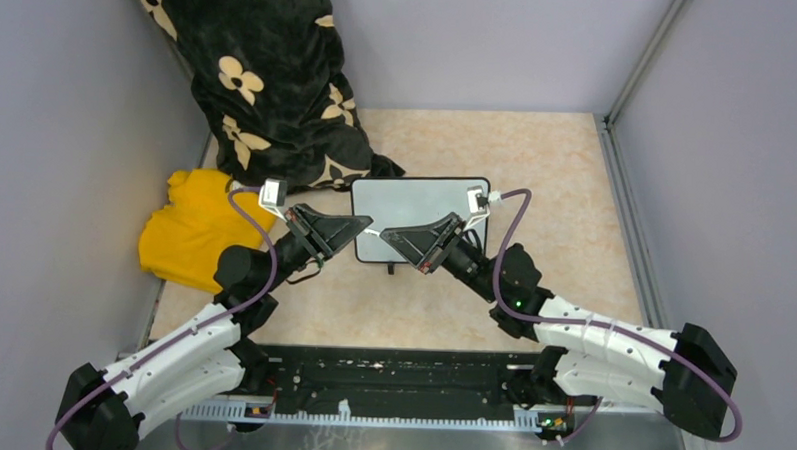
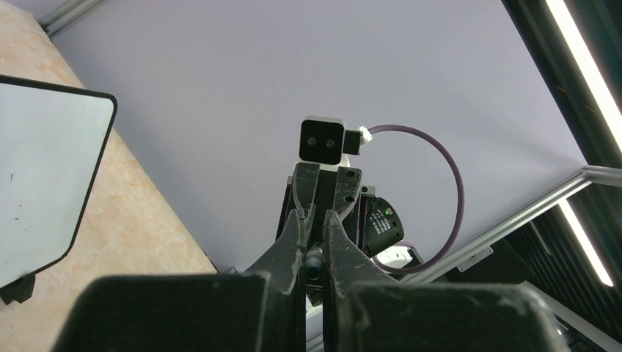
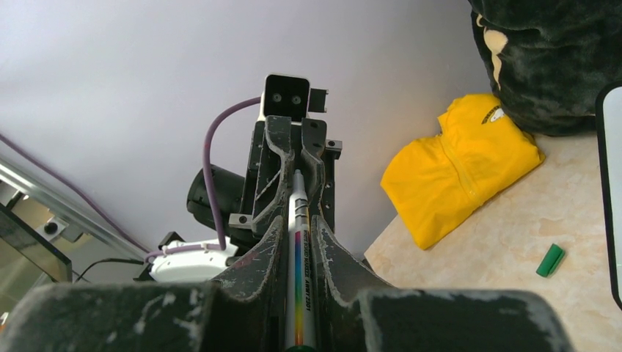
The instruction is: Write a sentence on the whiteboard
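Beige marbled tabletop (image 1: 576,171). On it: small glossy whiteboard (image 1: 420,198), thin black frame, centre of the top view. Black flower-print fabric heap (image 1: 269,80) upper left, just beside the board's upper left corner. Crumpled yellow garment (image 1: 189,228) at left edge, against the heap. Small green plastic cap (image 3: 550,259), lower right of the right wrist view, near the board's edge.

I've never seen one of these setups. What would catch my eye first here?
In the middle of the top view, two arms meet tip to tip over a small whiteboard, the left gripper and right gripper both pinching one marker between them. The board looks blank. To its left lie a bright yellow garment and a heap of black blanket with cream flowers.
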Robot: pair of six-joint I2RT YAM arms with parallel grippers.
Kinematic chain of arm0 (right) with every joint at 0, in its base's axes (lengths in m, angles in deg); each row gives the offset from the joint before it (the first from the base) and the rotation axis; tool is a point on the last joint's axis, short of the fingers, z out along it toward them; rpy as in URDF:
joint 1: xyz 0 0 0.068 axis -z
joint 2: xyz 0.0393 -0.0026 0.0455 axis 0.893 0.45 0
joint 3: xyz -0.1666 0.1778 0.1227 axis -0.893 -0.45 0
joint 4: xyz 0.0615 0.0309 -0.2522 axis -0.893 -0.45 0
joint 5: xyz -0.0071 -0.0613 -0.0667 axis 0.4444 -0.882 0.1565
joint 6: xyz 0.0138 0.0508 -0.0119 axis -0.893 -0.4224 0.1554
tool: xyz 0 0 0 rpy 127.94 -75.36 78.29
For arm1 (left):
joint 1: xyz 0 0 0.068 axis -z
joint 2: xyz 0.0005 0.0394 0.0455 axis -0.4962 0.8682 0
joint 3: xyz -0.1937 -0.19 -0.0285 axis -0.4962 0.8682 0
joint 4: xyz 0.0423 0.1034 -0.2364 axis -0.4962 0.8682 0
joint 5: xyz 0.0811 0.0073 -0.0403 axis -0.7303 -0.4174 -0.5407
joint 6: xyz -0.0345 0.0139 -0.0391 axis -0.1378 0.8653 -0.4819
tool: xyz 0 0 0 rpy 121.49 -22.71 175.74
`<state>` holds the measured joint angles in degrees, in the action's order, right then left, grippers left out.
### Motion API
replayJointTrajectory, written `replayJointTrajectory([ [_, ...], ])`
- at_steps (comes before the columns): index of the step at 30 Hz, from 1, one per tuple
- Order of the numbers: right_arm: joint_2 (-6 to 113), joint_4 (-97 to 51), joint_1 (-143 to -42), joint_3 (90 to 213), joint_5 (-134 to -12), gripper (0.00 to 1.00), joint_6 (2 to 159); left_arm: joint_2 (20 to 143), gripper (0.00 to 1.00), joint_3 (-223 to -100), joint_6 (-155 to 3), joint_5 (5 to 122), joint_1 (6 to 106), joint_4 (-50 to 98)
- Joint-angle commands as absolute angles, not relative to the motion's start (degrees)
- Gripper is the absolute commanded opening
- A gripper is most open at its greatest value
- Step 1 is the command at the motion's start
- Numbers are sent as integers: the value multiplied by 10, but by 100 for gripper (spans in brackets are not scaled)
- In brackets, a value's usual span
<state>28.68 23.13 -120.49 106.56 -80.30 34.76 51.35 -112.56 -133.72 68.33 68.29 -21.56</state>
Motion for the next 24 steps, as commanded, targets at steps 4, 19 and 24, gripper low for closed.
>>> replayJointTrajectory([
  [4, 274, 282, -1205, 1095, -808, 0, 361, 506, 2, -1116, -1321, 678, 685, -205],
  [19, 136, -294, -1205, 1245, -996, 0, 609, 354, 88, -1222, -976, 556, 685, 200],
  [24, 150, -414, -1205, 1285, -1080, 0, 645, 387, 90, -1292, -900, 496, 685, 349],
])
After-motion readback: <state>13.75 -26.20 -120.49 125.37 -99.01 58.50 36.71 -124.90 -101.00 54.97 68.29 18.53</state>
